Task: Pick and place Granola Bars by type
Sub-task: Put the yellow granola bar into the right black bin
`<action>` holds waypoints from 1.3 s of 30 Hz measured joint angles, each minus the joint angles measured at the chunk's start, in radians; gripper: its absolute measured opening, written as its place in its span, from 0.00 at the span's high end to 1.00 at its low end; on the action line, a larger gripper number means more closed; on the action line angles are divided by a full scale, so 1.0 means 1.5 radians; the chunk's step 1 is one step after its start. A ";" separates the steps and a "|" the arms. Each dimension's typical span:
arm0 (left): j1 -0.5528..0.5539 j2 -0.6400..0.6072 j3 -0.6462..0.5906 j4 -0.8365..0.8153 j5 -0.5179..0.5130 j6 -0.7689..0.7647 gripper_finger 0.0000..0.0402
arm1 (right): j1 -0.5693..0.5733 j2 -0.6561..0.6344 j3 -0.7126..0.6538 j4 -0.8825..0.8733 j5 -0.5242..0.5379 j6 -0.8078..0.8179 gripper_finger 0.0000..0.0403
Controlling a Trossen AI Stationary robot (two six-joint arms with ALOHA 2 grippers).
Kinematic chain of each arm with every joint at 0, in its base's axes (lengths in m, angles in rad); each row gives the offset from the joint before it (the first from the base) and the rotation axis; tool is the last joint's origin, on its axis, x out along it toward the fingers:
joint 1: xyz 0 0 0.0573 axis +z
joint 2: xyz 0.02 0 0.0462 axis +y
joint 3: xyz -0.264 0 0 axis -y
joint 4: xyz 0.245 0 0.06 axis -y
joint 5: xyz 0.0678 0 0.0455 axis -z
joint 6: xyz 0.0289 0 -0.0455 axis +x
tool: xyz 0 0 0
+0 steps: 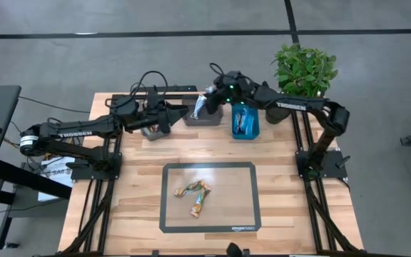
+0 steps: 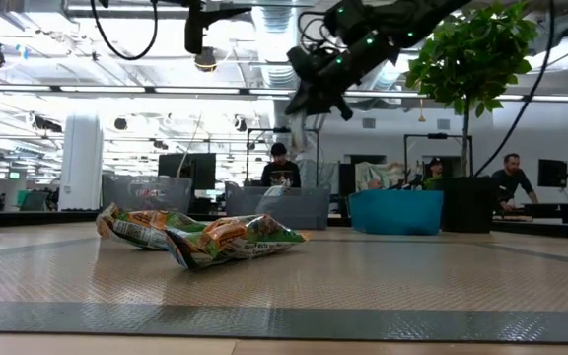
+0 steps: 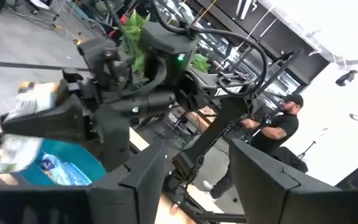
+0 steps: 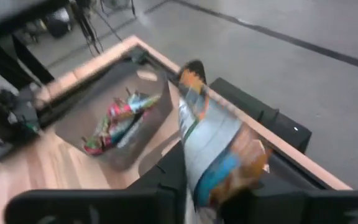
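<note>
My right gripper [image 1: 205, 102] is shut on a silver, blue and orange granola bar [image 4: 219, 146] above the middle grey bin [image 1: 204, 116]. In the right wrist view the left grey bin [image 4: 143, 124] holds multicoloured bars [image 4: 118, 118]. Two tan and green bars [image 1: 195, 194] lie flat on the dark-framed mat [image 1: 210, 227]; the low view shows both of them [image 2: 227, 242]. My left gripper [image 3: 197, 186] is open and holds nothing. It hovers by the left grey bin [image 1: 150, 133], pointing toward the right arm. My right gripper pinches the granola bar between its two fingers by one end [image 4: 207, 186]. The fingers slant down from the table's right. The bar is lifted clear and hangs below the gripper [image 2: 309, 104], its free end [image 2: 293, 138] above the middle grey bin.
A blue bin [image 1: 245, 123] with bars inside stands right of the middle grey bin. A potted plant [image 1: 304, 70] stands at the far right corner. Cables and a dark strip [image 1: 164, 89] run along the far edge. People [image 2: 278, 166] are in the room beyond the table.
</note>
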 joint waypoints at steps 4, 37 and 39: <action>-0.002 0.000 0.000 -0.001 0.001 0.000 0.58 | -0.002 0.035 0.048 -0.038 0.000 -0.034 0.77; -0.192 0.084 0.000 -0.535 0.151 0.102 0.58 | 0.288 -0.227 0.066 -0.570 -0.050 -0.101 0.47; -0.213 0.120 0.001 -0.525 0.147 0.097 0.58 | 0.311 -0.219 0.066 -0.584 -0.050 -0.096 0.47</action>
